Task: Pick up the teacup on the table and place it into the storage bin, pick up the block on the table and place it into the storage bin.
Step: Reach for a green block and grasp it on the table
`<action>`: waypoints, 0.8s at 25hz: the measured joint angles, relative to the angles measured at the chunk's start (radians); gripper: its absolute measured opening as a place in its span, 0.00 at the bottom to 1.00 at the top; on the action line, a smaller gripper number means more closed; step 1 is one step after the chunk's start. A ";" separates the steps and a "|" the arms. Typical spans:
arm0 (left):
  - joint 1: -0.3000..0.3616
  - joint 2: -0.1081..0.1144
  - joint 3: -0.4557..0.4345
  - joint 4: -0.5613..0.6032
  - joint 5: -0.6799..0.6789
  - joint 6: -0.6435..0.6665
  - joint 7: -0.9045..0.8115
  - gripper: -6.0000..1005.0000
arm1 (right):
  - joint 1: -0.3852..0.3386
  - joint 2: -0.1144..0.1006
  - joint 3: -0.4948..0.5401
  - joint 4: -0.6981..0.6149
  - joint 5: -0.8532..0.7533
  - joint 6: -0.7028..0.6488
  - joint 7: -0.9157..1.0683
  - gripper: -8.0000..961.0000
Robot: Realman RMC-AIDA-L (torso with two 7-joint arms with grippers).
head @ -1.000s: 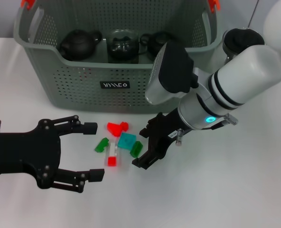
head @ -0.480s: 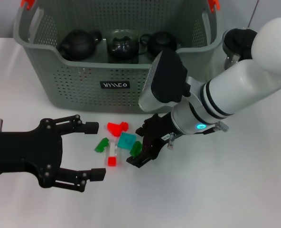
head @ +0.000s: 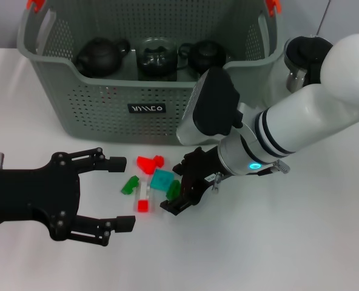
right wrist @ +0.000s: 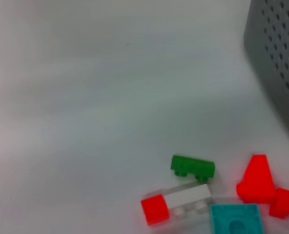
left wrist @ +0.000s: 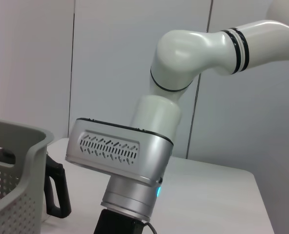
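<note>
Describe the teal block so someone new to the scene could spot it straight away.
Start at the storage bin; on the table in front of its label lies a small cluster of blocks. The teal block sits on the cluster's right, beside the right gripper. It is the only teal one: squarish, among red, green and white pieces.
</note>
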 joint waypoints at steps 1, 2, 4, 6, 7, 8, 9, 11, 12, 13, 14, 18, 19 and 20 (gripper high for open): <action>0.000 0.000 0.000 0.000 0.000 0.000 0.000 0.96 | 0.000 0.000 -0.003 0.000 0.000 0.000 0.000 0.95; 0.000 0.000 0.000 0.000 0.000 -0.001 0.000 0.96 | 0.000 0.001 -0.006 0.000 0.001 0.000 0.000 0.93; 0.000 0.000 0.000 0.000 0.000 -0.001 0.000 0.96 | 0.000 0.001 -0.008 0.000 0.004 0.003 0.002 0.90; 0.000 0.000 0.000 0.000 0.000 -0.001 0.000 0.96 | 0.000 0.001 -0.008 0.001 0.010 0.005 0.005 0.81; 0.000 0.000 0.000 0.000 0.000 -0.001 0.000 0.96 | -0.001 0.001 -0.008 0.001 0.012 0.006 0.005 0.76; 0.000 0.000 0.000 0.000 0.000 -0.001 0.000 0.96 | -0.002 0.001 -0.008 0.001 0.014 0.008 0.005 0.72; 0.000 0.000 0.000 -0.001 0.000 -0.001 0.000 0.96 | -0.002 0.001 -0.008 0.001 0.014 0.011 0.005 0.68; 0.000 0.000 0.000 -0.002 0.000 -0.001 0.000 0.96 | -0.006 0.001 -0.008 0.002 0.015 0.021 0.005 0.67; 0.000 0.000 0.000 -0.002 0.000 -0.002 0.000 0.96 | -0.007 0.001 -0.008 0.002 0.015 0.024 0.005 0.67; 0.000 0.000 0.000 -0.002 0.000 -0.002 0.000 0.96 | -0.008 0.001 -0.008 0.002 0.017 0.027 0.006 0.67; 0.000 0.000 0.000 -0.002 0.000 -0.003 0.000 0.95 | -0.009 0.001 -0.008 0.002 0.020 0.028 0.006 0.67; 0.000 0.000 -0.001 -0.008 0.003 -0.003 0.000 0.95 | -0.011 0.001 -0.008 0.002 0.028 0.029 0.007 0.66; -0.001 0.000 -0.002 -0.009 0.006 -0.003 0.000 0.95 | -0.011 0.001 -0.009 0.002 0.029 0.029 0.007 0.66; -0.002 0.000 -0.001 -0.010 0.009 -0.003 0.000 0.95 | -0.011 0.001 -0.010 0.002 0.029 0.029 0.007 0.65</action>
